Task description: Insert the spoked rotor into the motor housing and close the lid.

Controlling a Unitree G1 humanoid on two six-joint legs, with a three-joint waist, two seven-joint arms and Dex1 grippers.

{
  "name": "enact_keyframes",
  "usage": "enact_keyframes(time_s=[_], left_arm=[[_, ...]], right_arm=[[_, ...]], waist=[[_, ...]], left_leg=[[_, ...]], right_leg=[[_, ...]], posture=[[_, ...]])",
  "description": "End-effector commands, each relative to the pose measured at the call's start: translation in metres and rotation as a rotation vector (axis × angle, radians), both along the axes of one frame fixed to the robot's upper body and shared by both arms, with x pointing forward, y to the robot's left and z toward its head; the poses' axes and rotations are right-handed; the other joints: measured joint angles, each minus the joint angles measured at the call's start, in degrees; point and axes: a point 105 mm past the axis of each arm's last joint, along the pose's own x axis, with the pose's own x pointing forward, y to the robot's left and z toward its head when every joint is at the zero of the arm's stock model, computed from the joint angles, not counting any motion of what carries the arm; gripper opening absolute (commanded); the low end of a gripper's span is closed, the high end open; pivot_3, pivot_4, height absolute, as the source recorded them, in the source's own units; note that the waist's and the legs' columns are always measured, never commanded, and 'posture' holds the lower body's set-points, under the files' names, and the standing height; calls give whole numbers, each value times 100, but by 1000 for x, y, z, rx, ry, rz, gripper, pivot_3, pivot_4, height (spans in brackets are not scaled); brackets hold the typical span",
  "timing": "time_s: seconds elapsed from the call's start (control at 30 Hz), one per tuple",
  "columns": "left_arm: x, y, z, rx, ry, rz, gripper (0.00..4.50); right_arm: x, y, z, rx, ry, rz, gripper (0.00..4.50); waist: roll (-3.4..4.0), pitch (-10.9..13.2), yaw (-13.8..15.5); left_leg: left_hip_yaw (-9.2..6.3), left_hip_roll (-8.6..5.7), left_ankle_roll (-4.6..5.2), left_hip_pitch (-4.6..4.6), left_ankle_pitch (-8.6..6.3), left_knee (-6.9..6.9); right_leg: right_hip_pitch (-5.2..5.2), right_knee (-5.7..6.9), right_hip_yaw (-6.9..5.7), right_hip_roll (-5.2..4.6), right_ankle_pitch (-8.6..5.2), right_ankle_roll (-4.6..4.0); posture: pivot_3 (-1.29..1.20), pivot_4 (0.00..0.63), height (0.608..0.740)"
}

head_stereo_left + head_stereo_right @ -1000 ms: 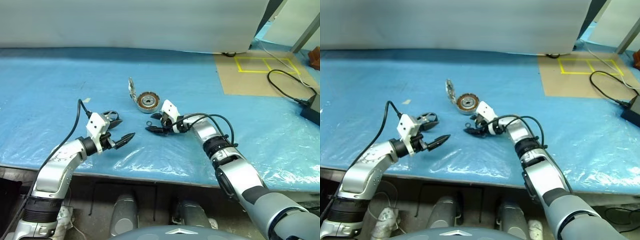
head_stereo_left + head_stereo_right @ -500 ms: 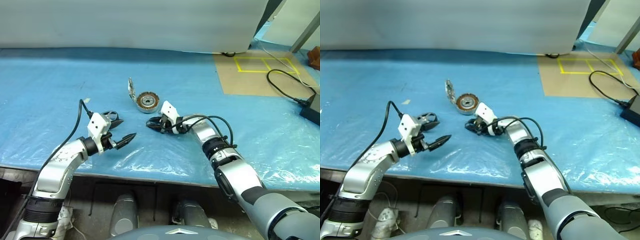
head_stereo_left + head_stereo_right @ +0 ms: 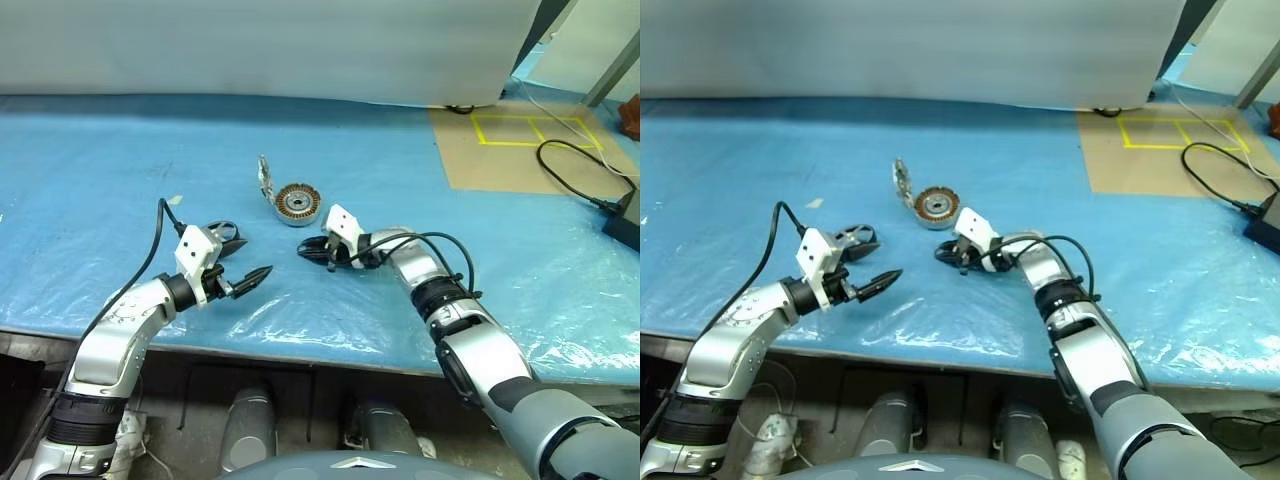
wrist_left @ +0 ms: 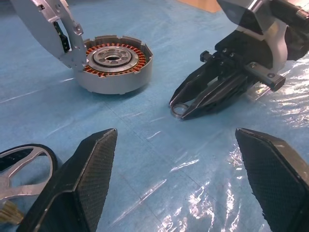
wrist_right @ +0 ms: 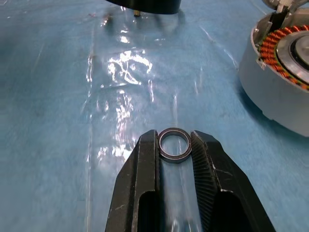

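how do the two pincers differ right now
The left pincer is spread wide and holds nothing; the right pincer is closed on a small metal ring. The left one hovers by the spoked wheel; the right one sits nearer the motor housing, whose lid stands up. Both have two black fingers and hang low over the blue sheet.

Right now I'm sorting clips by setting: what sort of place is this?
Probably a workshop or lab bench: a long table under crinkled blue plastic sheeting, an opened round silver motor housing with copper windings, and yellow floor-marking tape squares beyond.
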Motion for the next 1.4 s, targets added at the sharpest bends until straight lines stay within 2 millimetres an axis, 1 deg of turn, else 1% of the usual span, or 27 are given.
enact_keyframes(time_s=[0.03,0.13,0.23,0.43,0.63,1.07,1.4], left_arm=[[-1,-1,8,-4,-38,-11,4134],[-1,-3,7,-7,-36,-17,4134],[-1,-5,7,-10,-35,-24,4134],[-1,-7,8,-11,-31,-52,4134],[3,-3,11,4,-44,-47,4134],[3,-6,10,5,-41,-57,4134],[2,-7,9,4,-37,-64,4134]], right_arm=[[4,-14,11,19,-25,-28,565],[6,-28,12,17,-19,-71,565],[7,-37,13,19,-12,-97,565],[1,-46,10,13,5,-104,565],[-4,-59,5,0,29,-126,565],[-4,-66,-1,-16,42,-149,565],[-3,-73,-1,-30,41,-166,565]], waist=[[0,0,-6],[0,0,-6],[0,0,-12],[0,0,-7],[0,0,-6],[0,0,-6],[0,0,-5]], left_leg=[[0,1,0,1,0,0],[0,1,1,3,1,-4],[1,1,16,3,9,-6],[2,0,16,3,10,-13],[2,-1,16,6,10,-16],[2,-2,16,6,10,-17],[2,-3,16,6,10,-19]], right_leg=[[0,0,0,0,0,0],[0,0,0,1,0,0],[-1,-3,0,1,0,0],[-1,-8,0,1,0,0],[0,-9,1,1,0,0],[1,-11,1,1,0,0],[2,-13,1,1,0,0]], posture=[[0,150,740],[0,150,740],[0,150,740],[0,150,740],[0,150,740],[0,150,740],[0,150,740]])
